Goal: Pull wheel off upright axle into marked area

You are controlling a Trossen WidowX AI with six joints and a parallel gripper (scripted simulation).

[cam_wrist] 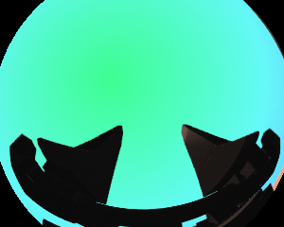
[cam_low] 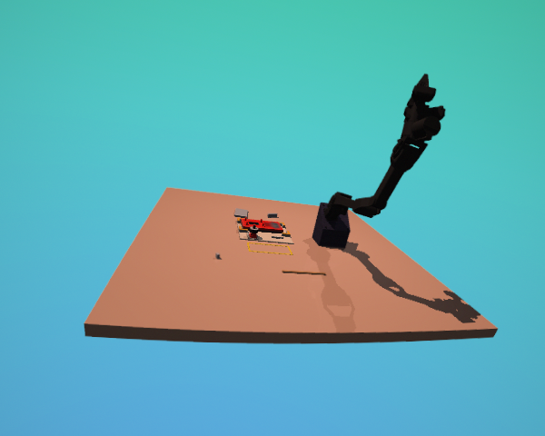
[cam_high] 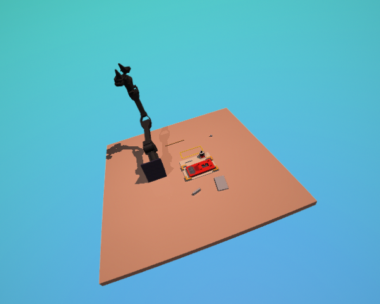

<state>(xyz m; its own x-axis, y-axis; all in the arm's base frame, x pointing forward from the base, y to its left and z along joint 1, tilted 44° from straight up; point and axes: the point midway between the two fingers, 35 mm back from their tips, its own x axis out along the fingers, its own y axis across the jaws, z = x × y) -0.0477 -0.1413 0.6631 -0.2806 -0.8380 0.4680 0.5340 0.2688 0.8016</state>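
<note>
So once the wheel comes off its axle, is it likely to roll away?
Possibly: the wheel looks small and round, so on edge it could roll. Laid flat inside the yellow outline it should stay put. The gripper is open, high above the table.

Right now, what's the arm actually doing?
Nothing is being handled yet. The arm is raised high, behind its base, with the gripper pointing skyward, jaws open and empty; the wrist view shows only background between them. The wheel sits on its axle at the edge of the red fixture, beside the yellow marked area.
</note>
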